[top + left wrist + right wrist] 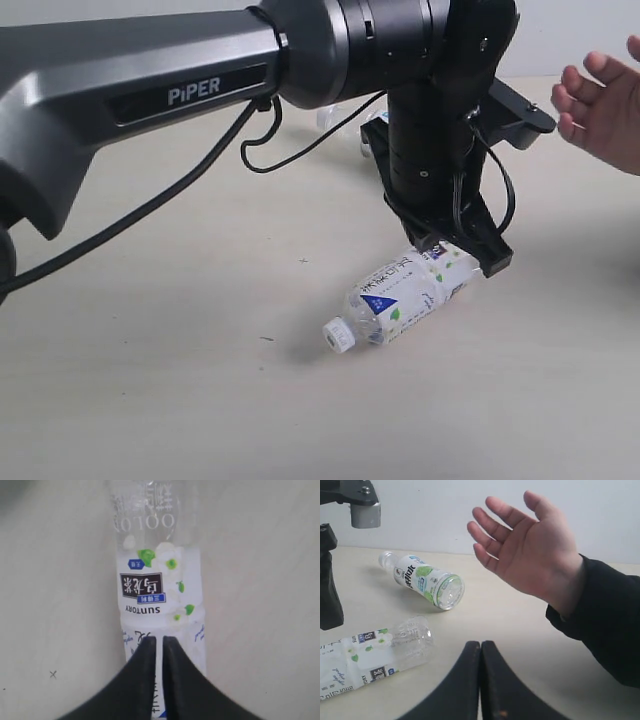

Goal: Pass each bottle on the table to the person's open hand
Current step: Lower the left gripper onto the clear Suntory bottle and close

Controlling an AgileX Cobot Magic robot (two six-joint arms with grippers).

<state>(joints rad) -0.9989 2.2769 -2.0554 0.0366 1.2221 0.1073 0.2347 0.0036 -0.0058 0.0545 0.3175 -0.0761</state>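
White-capped Suntory bottle [405,295] lies flat on the desk [150,380], base end toward the person's open hand [600,115]. Left gripper [161,642] hangs over that base, jaws a thin slit, gripping nothing; probably must open to grasp. Right gripper [481,680]: jaws shut, empty. Hand held out far right to receive.

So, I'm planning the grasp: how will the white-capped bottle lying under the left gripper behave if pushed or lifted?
The bottle lies on its side with a round body, so a sideways nudge would probably roll it. It looks clear and empty, so it is likely light, and its thin wall may dent when squeezed. The glossy label might be slippery.
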